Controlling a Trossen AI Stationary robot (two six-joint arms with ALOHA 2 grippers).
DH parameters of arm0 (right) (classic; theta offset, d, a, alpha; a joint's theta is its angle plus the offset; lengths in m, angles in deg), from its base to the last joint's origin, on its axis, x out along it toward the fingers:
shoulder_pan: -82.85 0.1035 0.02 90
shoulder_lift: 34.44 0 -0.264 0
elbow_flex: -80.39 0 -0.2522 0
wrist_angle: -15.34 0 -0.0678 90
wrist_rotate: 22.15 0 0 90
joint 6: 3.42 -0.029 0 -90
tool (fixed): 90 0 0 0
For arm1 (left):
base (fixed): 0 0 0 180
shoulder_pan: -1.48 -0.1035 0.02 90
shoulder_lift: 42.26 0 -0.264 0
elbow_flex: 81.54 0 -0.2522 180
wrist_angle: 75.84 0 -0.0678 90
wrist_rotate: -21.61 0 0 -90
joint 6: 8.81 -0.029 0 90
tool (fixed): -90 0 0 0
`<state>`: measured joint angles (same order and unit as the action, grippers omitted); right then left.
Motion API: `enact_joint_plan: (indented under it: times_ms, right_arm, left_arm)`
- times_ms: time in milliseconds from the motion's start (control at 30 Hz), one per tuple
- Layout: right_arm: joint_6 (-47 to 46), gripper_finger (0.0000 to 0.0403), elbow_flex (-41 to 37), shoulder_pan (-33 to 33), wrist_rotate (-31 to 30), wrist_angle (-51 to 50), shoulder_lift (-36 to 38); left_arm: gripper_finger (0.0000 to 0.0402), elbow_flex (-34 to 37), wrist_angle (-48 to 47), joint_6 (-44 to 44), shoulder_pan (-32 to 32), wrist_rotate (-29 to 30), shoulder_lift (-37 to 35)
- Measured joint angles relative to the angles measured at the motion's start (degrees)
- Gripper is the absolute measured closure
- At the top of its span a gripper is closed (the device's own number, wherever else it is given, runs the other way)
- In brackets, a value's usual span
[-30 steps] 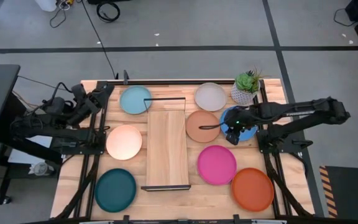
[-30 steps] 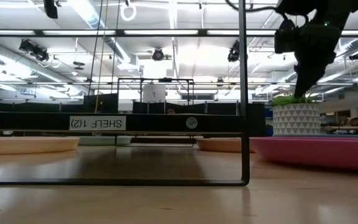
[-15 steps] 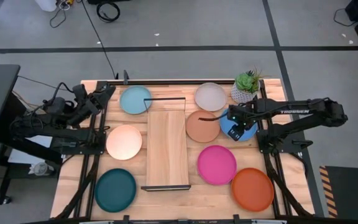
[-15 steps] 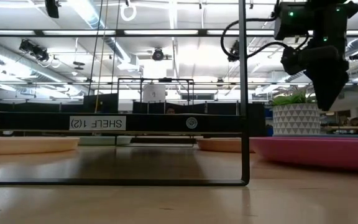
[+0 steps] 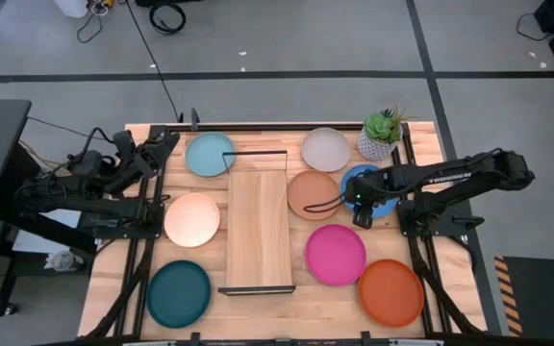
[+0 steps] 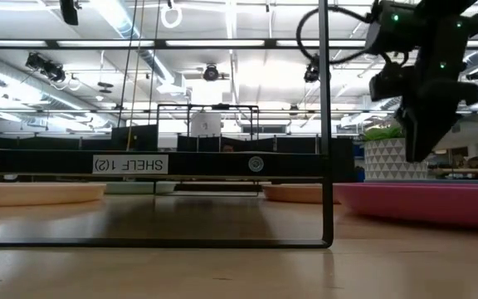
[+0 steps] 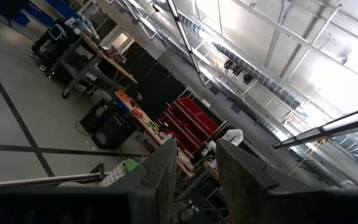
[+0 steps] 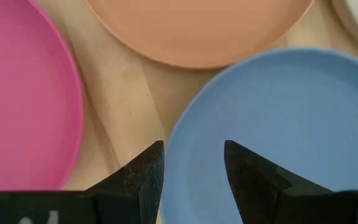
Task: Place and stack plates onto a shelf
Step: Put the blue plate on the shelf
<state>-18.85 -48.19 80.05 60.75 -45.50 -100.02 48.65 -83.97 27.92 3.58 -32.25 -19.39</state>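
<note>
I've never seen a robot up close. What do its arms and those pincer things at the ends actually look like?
Both arms are black, built of slim jointed tubes. The right arm carries small white lettering along its forearm, a black cable looping near its wrist and green indicator lights. Its right gripper ends in two dark, wedge-shaped fingers. The left gripper has the same dark blocky pair; loose black cables trail around the left arm.

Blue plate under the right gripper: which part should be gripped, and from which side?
Best grip looks like the rim of the blue plate on its edge facing the magenta plate, coming straight down from above. The plate is shallow and lies flat, so only its raised rim offers a pinch. The right gripper is open astride that rim, beside bare table. The left gripper waits at the table's left edge.
</note>
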Motion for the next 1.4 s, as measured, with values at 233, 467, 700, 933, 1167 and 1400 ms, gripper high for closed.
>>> enact_joint_plan:
  times_ms: [233,467,700,933,1167,1400]
  right_arm:
    - [-2.0,0.0229,-0.1,1.0,-0.5,5.2,-4.3]
    - [-9.6,0.0230,0.0,1.9,-1.9,5.6,-9.8]
    - [-10.8,0.0260,0.0,1.9,-1.9,5.7,-14.3]
    - [-15.1,0.0326,0.2,2.0,-1.2,5.2,-16.7]
    - [-20.1,0.0371,0.8,1.9,-1.4,2.9,-14.7]
    - [-19.8,0.0380,8.3,2.9,-1.3,-6.8,-12.5]
  left_arm:
    - [0.0280,0.0,-0.6,-0.5,0.0,0.1,0.0]
    - [0.0280,0.0,-0.6,-0.5,0.0,0.2,0.0]
    - [0.0280,0.0,-0.9,-0.5,0.0,0.2,0.0]
    - [0.0280,0.0,-0.9,-0.5,0.0,0.2,0.0]
    - [0.0280,0.0,-0.9,-0.5,0.0,0.2,0.0]
    - [0.0280,0.0,-0.9,-0.4,0.0,0.2,0.0]
